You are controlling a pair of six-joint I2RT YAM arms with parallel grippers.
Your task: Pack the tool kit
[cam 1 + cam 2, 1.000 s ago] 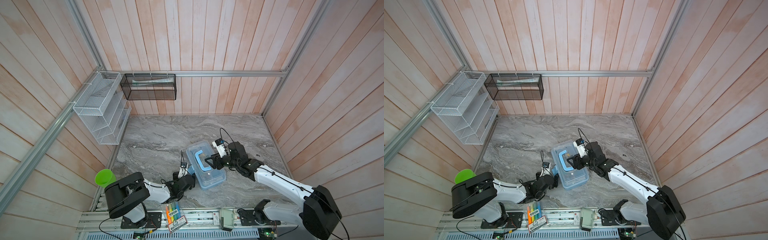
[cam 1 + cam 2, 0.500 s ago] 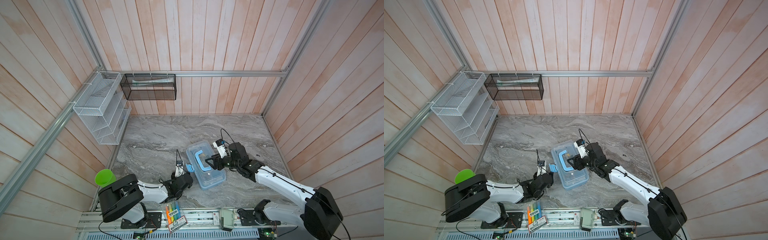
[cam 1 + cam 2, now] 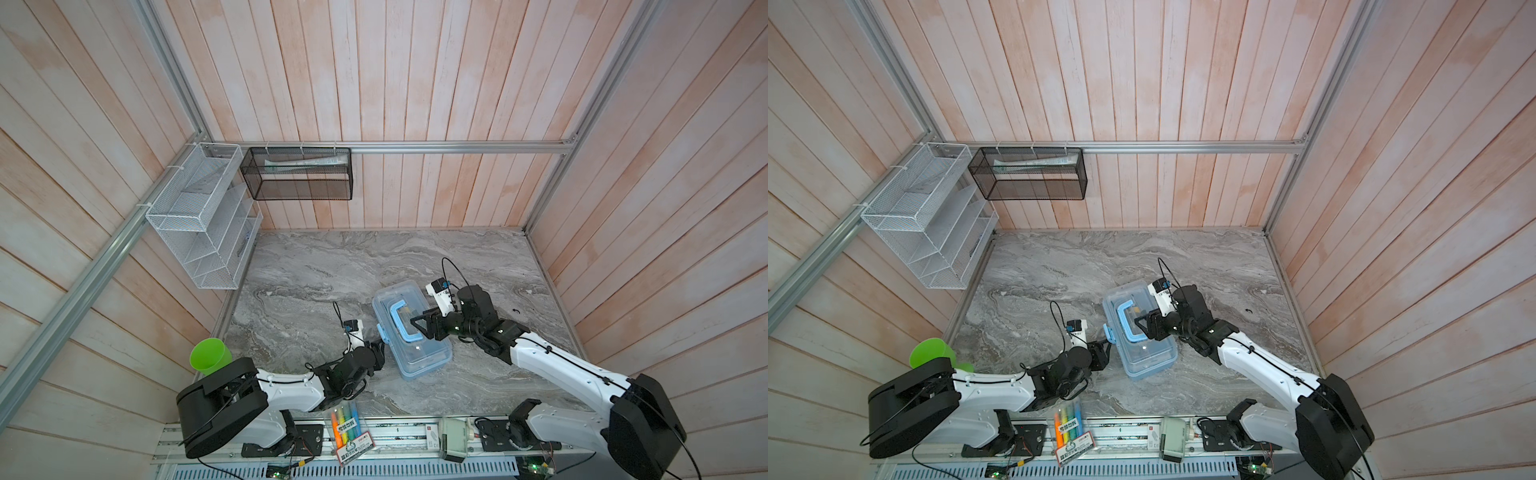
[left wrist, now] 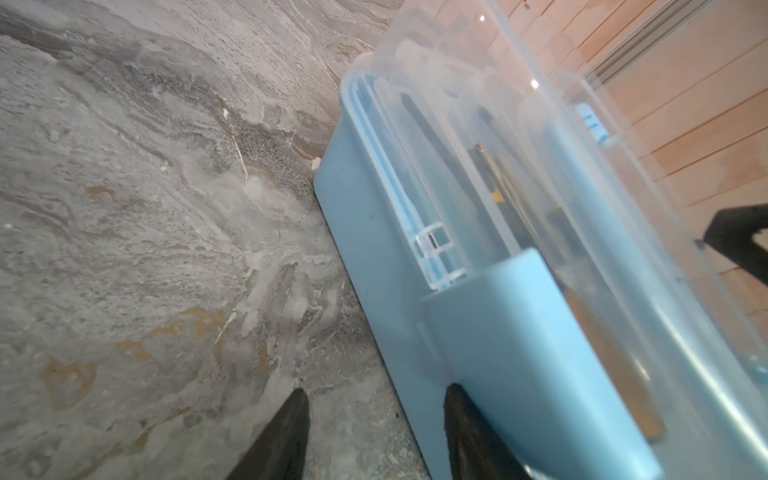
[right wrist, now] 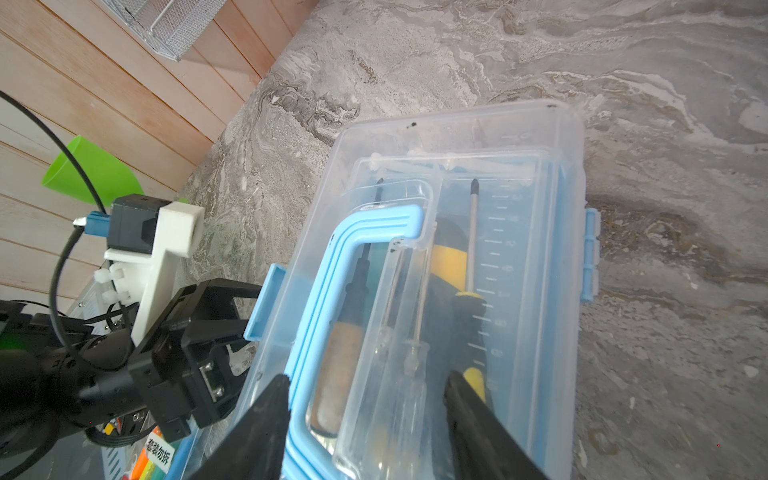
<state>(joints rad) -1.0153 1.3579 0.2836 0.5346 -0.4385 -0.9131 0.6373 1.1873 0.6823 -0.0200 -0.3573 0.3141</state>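
The tool kit's light-blue case (image 3: 419, 357) lies near the table's middle with its clear lid down in both top views. Through the lid (image 5: 536, 232) I see a yellow-and-black screwdriver (image 5: 453, 266) and an orange-handled one (image 5: 338, 361). My right gripper (image 5: 365, 390) is open just above the lid, its fingers either side of the blue handle (image 5: 345, 257). My left gripper (image 4: 376, 407) is open low at the case's left side. One finger (image 4: 457, 411) touches the underside of the blue latch (image 4: 532, 353), which sticks out from the wall. The other is over the table.
A green cup (image 3: 210, 359) stands by the left wall. A pack of coloured highlighters (image 3: 349, 432) lies at the table's front edge. A white wire rack (image 3: 203, 216) and a black mesh basket (image 3: 301, 174) hang on the walls. A small dark bent piece (image 3: 516, 310) lies right of the case.
My left gripper has drawn back a little to the left at the case's latch and its jaws have narrowed. The right arm and the case have not moved.
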